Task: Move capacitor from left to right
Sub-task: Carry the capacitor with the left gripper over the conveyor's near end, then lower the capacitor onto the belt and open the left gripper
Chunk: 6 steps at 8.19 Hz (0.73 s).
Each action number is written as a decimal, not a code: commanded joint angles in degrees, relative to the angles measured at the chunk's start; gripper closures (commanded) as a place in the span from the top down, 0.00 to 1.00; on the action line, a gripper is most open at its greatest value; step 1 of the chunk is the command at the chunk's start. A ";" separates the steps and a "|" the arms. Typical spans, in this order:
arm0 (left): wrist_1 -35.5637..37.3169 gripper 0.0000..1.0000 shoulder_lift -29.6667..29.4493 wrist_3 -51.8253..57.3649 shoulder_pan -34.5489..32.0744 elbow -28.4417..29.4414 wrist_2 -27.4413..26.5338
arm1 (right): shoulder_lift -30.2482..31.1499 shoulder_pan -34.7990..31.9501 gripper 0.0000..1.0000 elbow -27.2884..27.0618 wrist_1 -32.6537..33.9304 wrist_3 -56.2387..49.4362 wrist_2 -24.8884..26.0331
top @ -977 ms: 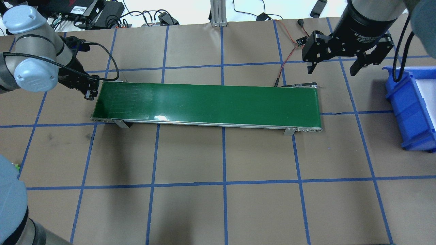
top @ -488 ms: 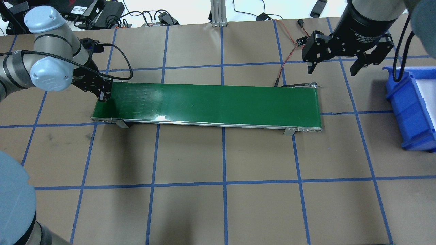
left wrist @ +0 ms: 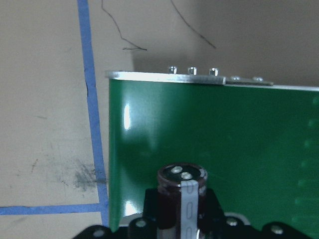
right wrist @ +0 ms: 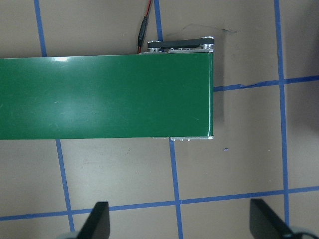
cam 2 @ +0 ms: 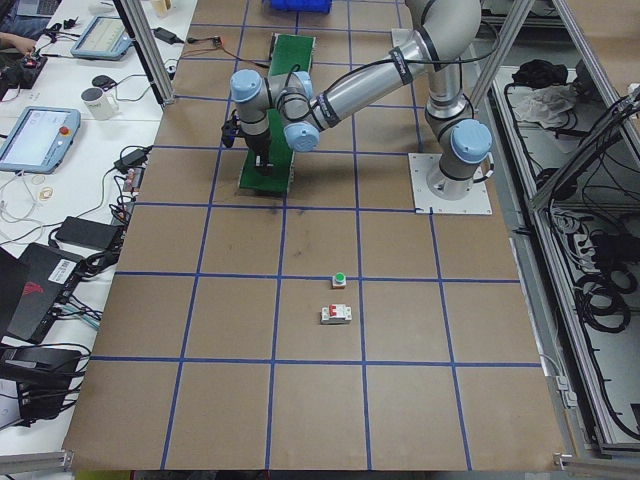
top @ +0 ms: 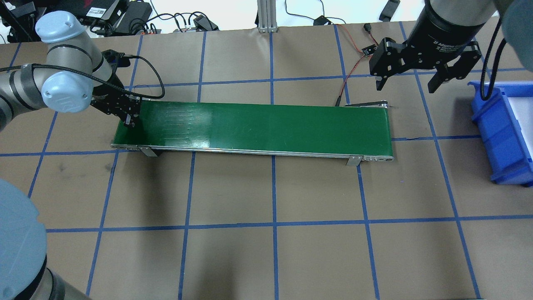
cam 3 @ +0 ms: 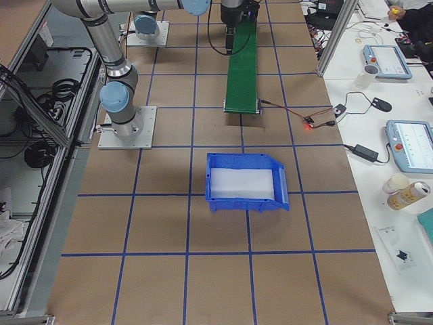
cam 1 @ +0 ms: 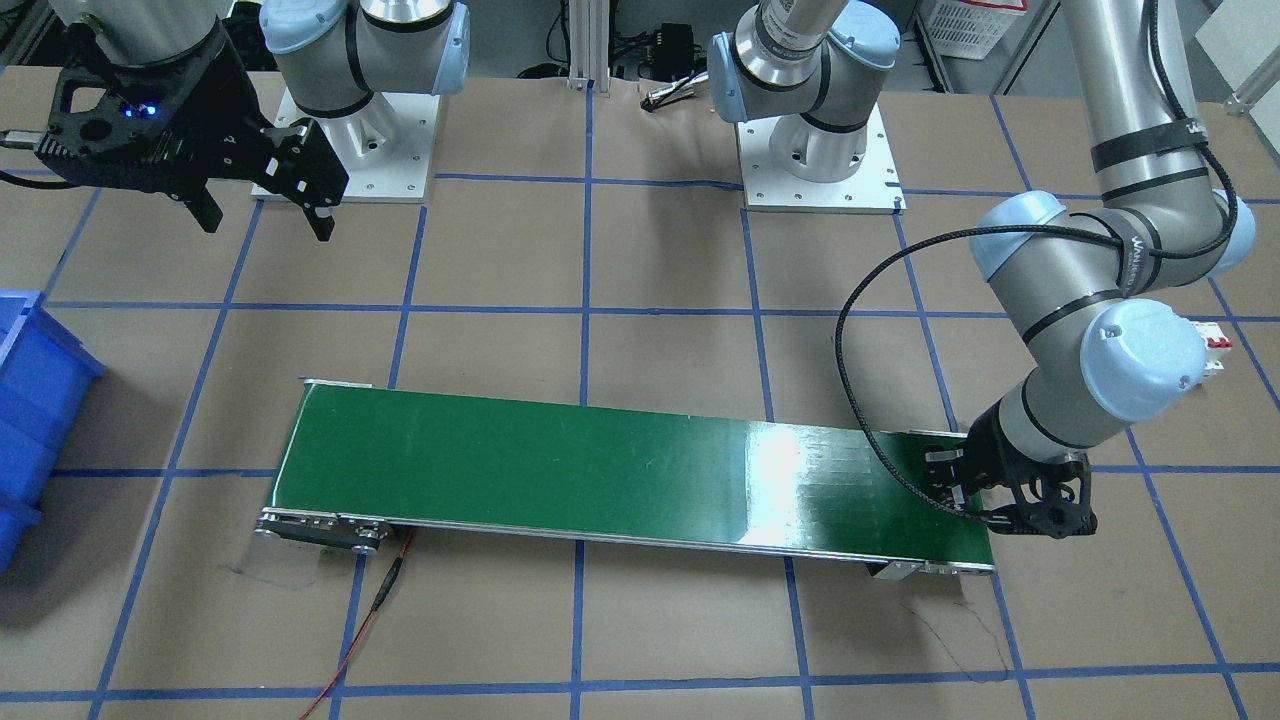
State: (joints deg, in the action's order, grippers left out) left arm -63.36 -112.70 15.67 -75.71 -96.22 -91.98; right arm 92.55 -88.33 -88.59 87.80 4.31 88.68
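Holding the capacitor (left wrist: 182, 199) clamped across its body in the left gripper (top: 129, 120), low over the left end of the conveyor belt (top: 258, 125). Seems light, rigid, smooth, prone to rolling; best gripped mid-body, clear of the end terminals. Farther right, shows the right gripper (top: 406, 88) spread wide, empty, near the blue bin (top: 495, 125).
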 commanded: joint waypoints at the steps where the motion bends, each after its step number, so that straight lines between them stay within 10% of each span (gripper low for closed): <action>1: 0.78 0.32 -0.32 -2.90 -0.14 -0.19 0.92 | 0.00 0.00 1.00 0.00 0.00 0.00 0.00; 2: 1.57 0.77 -0.50 -5.01 -0.23 -0.28 4.23 | 0.00 0.00 1.00 0.00 0.00 -0.17 0.17; 3: 2.88 1.00 -0.50 -7.04 -0.40 -0.19 6.01 | 0.09 0.00 1.00 0.00 0.78 -2.09 0.09; 6: 0.62 1.00 2.65 -7.67 -5.66 0.25 1.22 | 0.09 0.00 1.00 0.00 0.79 -2.72 0.00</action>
State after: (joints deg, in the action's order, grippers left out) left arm -61.29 -112.03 8.75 -78.27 -96.14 -87.38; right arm 92.94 -88.33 -88.59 88.54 1.91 88.71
